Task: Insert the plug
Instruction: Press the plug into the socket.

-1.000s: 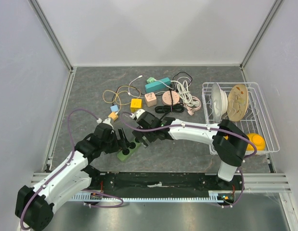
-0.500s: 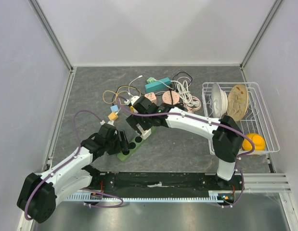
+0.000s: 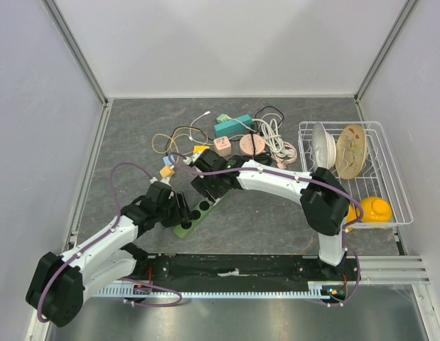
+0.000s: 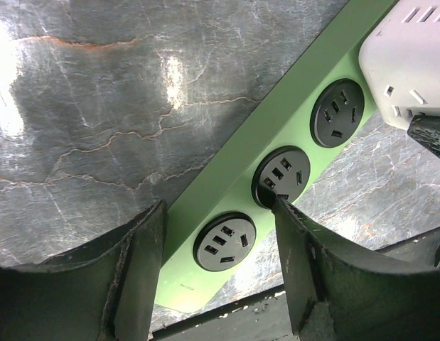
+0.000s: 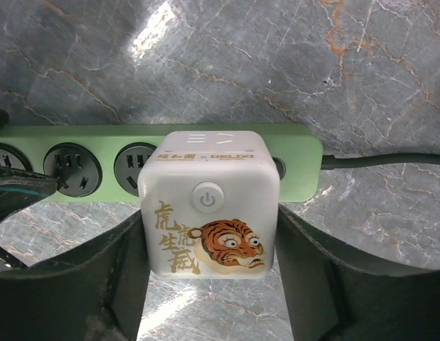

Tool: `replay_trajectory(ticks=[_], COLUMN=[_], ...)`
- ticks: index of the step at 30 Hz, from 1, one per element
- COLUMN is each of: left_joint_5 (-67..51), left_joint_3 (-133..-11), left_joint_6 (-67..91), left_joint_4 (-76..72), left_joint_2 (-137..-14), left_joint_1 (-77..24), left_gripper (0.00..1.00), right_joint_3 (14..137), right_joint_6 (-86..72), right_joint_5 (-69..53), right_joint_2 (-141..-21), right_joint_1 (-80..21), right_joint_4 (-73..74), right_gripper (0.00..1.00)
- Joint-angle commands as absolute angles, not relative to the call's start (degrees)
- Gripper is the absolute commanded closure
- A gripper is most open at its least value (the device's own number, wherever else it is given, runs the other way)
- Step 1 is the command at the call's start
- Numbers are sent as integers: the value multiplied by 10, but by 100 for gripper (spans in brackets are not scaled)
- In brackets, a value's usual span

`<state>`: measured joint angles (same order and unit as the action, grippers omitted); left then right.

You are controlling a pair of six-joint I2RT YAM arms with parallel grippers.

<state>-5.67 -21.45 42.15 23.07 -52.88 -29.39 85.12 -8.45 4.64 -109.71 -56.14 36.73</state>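
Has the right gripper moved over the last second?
Yes. The right gripper has shifted toward the far wall. Its wrist now covers part of the yellow cube, which showed fully before. The power strip has stayed put.

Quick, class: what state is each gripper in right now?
Left gripper: fingers either side of the green power strip; grip cannot be told.
Right gripper: closing on the white cube adapter.

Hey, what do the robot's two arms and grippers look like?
The left arm and right arm have white links, bulky black joints and a looping purple cable each. The left gripper and right gripper have thick, curved black fingers.
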Motion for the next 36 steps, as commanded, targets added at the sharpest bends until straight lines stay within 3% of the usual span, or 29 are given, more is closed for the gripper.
replay_trajectory(ticks=[1, 2, 4, 5, 7, 8, 9, 20, 36], left_joint_5=[-61, -64, -66, -68, -69, -71, -72, -80, -86], left_joint_3=[-207, -207, -207, -206, -205, -205, -205, -203, -201], left_joint_6=[434, 434, 436, 437, 439, 439, 440, 445, 452], left_joint_4=[223, 222, 221, 221, 219, 218, 218, 208, 204], left_joint_2=[-540, -541, -540, -539, -539, -539, -538, -543, -544], left_joint_1=[-298, -298, -298, -298, -298, -298, -298, -298, -298], left_gripper=[34, 35, 36, 36, 37, 37, 37, 37, 37], right_joint_3=[857, 852, 845, 833, 822, 811, 807, 713, 701], right_joint_6=[-76, -74, -70, -69, -65, -63, -61, -40, -46], right_joint_5=[49, 47, 47, 45, 40, 39, 37, 16, 28], right_joint_2=[-1094, -1093, -1092, -1091, -1090, -1092, -1092, -1123, -1189], right_joint_1=[-563, -562, -561, -560, -557, -557, -556, -561, -565], right_joint_4=[367, 366, 362, 356, 350, 346, 346, 328, 342], right_gripper=[34, 46, 57, 70, 83, 97, 100, 100, 100])
